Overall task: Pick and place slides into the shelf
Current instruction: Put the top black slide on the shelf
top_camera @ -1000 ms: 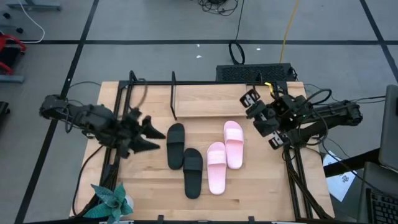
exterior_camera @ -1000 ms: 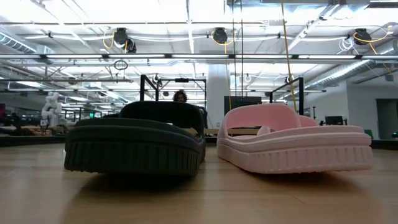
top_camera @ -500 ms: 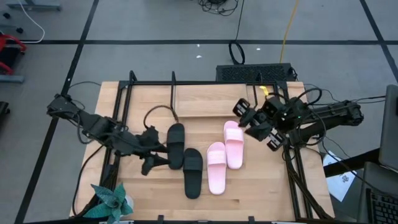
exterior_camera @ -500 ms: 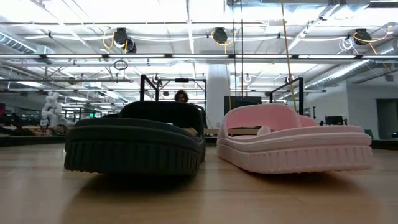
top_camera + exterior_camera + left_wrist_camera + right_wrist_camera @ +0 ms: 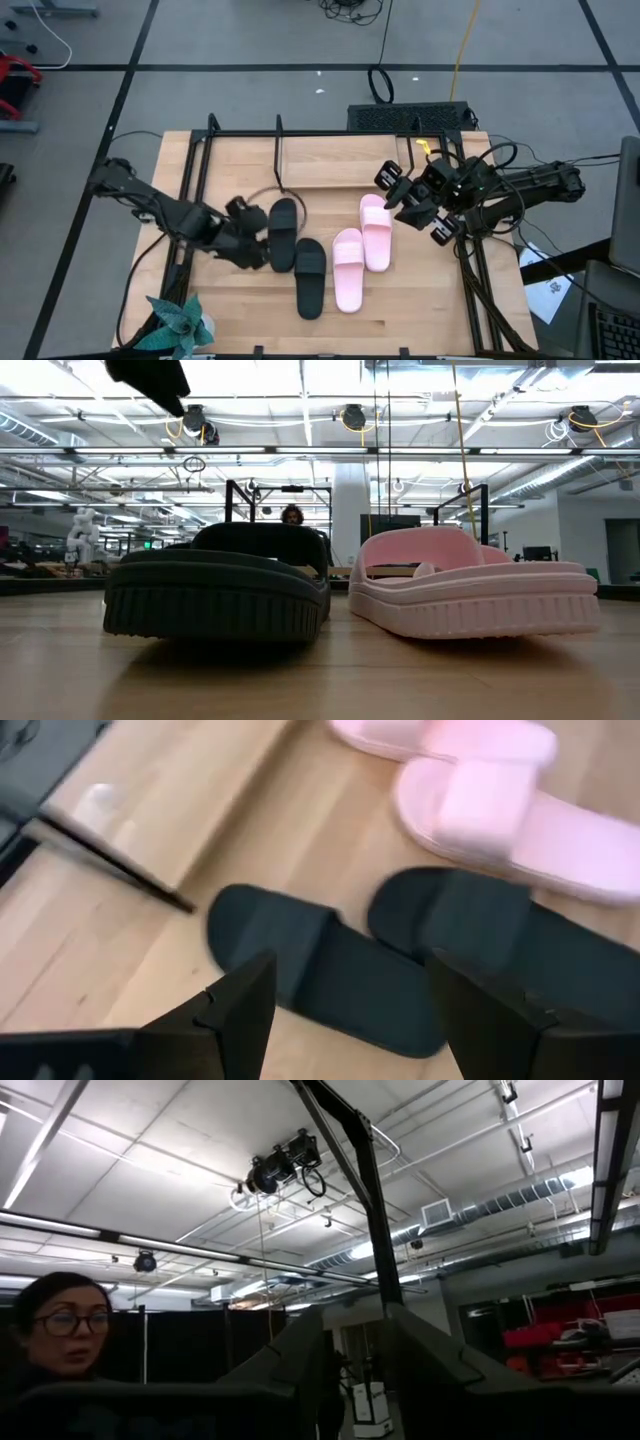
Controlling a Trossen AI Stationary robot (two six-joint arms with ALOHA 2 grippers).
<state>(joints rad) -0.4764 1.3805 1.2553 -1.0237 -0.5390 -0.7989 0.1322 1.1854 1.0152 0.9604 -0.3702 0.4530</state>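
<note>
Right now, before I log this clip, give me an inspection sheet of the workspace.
Surface: wooden table, bare at the near right.
Job's things: two black slides and two pink slides mid-table; shelf at the far edge, no slide on it.
Clutter: potted plant at the near left corner.
Grippers: left gripper open beside a black slide; right gripper raised near a pink slide, holding nothing.
Cables: yellow cable hanging from the ceiling.
Surroundings: a person behind the table.
</note>
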